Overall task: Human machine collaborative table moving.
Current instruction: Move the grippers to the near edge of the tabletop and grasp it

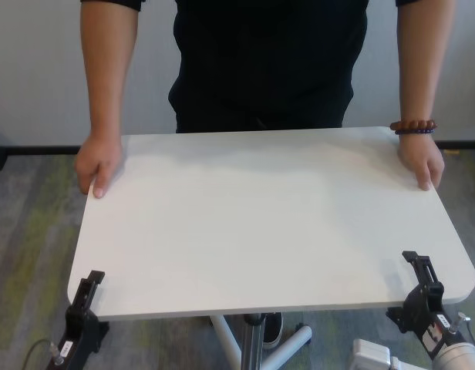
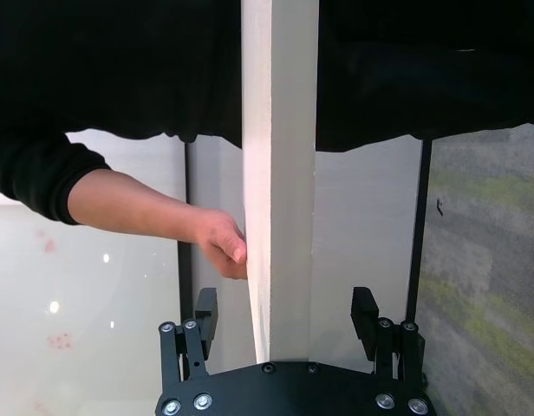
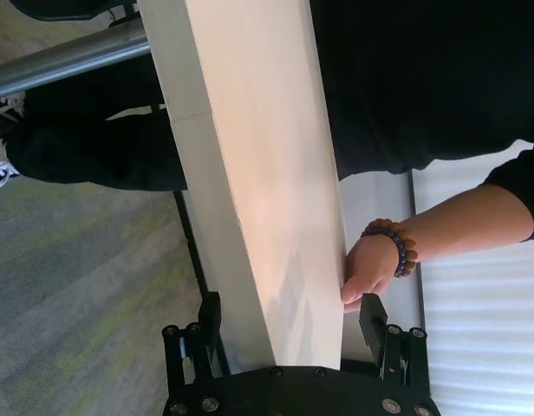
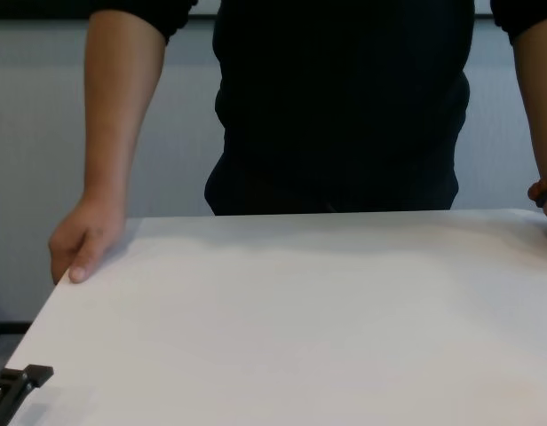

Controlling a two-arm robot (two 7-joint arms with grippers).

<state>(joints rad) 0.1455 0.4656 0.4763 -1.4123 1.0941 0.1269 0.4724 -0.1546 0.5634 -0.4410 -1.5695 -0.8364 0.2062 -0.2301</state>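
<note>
The white table (image 1: 268, 216) stands between me and the human (image 1: 268, 62), who wears a black shirt. The human grips the far corners with one hand (image 1: 99, 166) and the other hand (image 1: 421, 158), which wears a beaded bracelet (image 1: 413, 126). My left gripper (image 1: 89, 281) straddles the near left edge. In the left wrist view the table edge (image 2: 280, 173) runs between the open fingers (image 2: 206, 308) with gaps on both sides. My right gripper (image 1: 419, 266) straddles the near right corner, open around the tabletop (image 3: 258, 173) in the right wrist view.
The grey post (image 1: 253, 343) and a white base leg (image 1: 288, 343) show under the near edge, with the human's shoe (image 1: 272, 331) beside them. A white box-like part (image 1: 372, 356) sits low at right. Grey-green carpet (image 1: 29, 231) surrounds the table.
</note>
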